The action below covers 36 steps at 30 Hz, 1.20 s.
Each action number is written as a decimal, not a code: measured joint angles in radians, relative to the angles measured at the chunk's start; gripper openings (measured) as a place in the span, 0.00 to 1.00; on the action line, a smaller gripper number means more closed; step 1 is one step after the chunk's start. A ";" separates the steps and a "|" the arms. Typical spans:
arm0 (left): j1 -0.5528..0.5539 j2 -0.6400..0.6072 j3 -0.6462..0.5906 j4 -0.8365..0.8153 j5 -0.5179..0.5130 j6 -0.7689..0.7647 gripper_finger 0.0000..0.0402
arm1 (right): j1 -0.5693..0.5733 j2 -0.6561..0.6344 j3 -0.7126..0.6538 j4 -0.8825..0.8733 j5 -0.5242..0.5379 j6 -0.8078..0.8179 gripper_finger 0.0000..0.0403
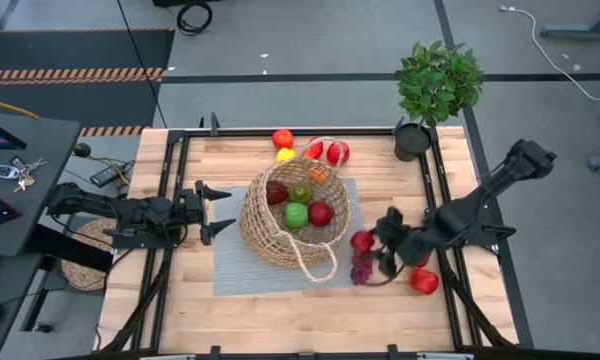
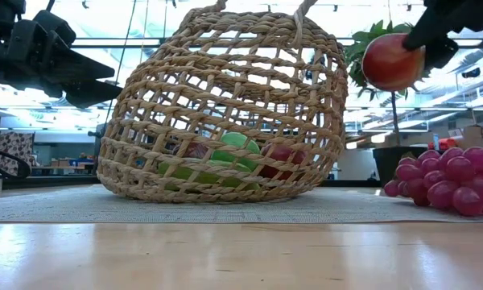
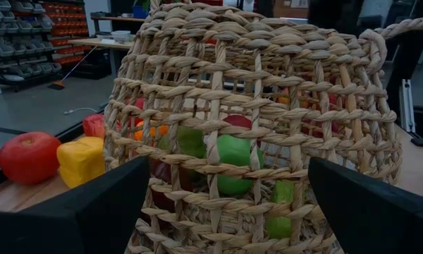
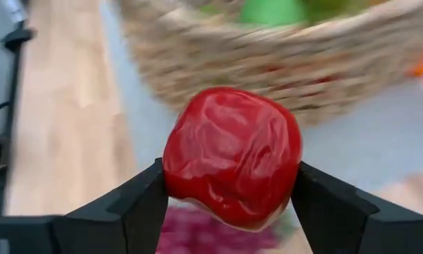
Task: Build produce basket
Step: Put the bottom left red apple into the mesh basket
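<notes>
The tan wicker basket [image 1: 295,218] stands on a grey mat [image 1: 235,272] at the table's middle, its looped handle [image 1: 318,268] toward the near edge. It holds a green apple [image 1: 296,214], red pieces [image 1: 321,213] and other produce. My right gripper [image 1: 372,243] is just right of the basket, shut on a red apple [image 4: 233,155]. Purple grapes [image 1: 363,268] lie on the table below it. My left gripper [image 1: 215,210] is open and empty just left of the basket [image 3: 254,127], its fingers apart before the basket's wall. My right gripper pinches the red apple by two opposite sides [image 4: 173,166] between its two fingers [image 4: 324,204]. The fingers come from the table's right side, slanting down. The apple [image 2: 390,62] is lifted clear of the table, about level with the basket's upper wall.
A red tomato [image 1: 282,138], a yellow bell pepper and two red pieces [image 1: 338,152] lie behind the basket. Another red piece [image 1: 424,281] lies near my right arm. A potted plant [image 1: 435,90] stands at the far right corner.
</notes>
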 joint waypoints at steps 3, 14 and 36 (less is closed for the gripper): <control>0.000 0.000 0.000 0.000 0.000 0.000 0.98 | -0.029 -0.087 0.000 -0.084 0.040 0.004 0.68; 0.000 0.000 0.000 0.000 0.000 0.000 0.98 | -0.151 -0.306 0.000 -0.083 0.481 -0.172 0.68; 0.000 0.000 0.000 0.000 0.000 0.000 0.98 | -0.540 -0.381 0.000 0.570 -0.085 -0.736 0.68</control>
